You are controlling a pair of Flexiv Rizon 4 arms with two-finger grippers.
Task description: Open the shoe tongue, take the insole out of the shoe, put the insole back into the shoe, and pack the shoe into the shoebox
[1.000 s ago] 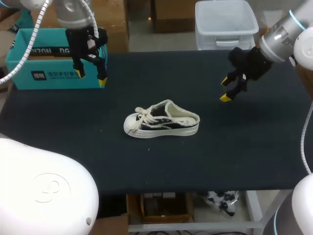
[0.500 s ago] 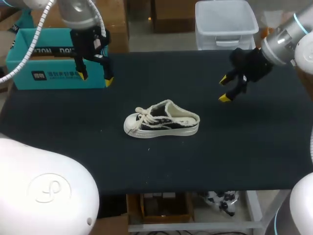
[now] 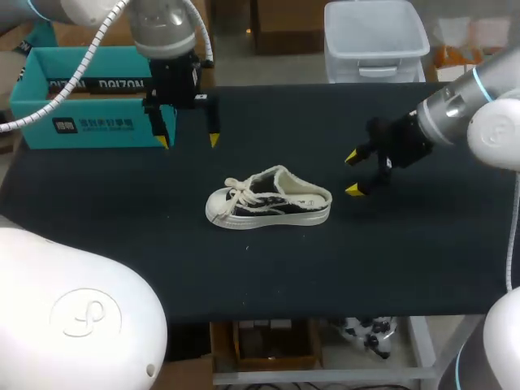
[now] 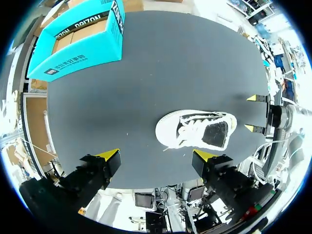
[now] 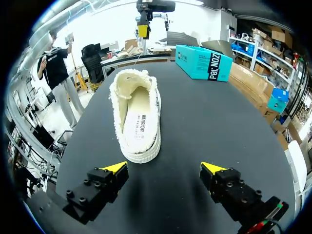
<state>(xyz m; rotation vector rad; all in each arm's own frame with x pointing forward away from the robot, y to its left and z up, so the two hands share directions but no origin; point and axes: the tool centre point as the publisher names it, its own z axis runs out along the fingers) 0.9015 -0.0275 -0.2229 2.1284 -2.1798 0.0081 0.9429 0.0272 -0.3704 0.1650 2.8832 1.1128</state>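
Flanking one shoe (image 3: 270,199): left claw (image 3: 188,140), right claw (image 3: 353,173)

The left arm (image 3: 162,28) has a silver-grey round joint with a white ribbed cable (image 3: 79,69) running off it, and its black left gripper (image 3: 188,140) has yellow tips. The right arm (image 3: 500,134) is glossy white with a thin blue ring. Its black right gripper (image 3: 353,173) shows small screws on the finger blocks.

In the head view the right end of the box (image 3: 89,126) sits behind the left arm (image 3: 166,36), and its near wall hides most of its inside. The side of the shoe (image 3: 268,203) hides only part of the insole (image 5: 139,122) there. In the right wrist view the insole's toe end is lost under the upper.
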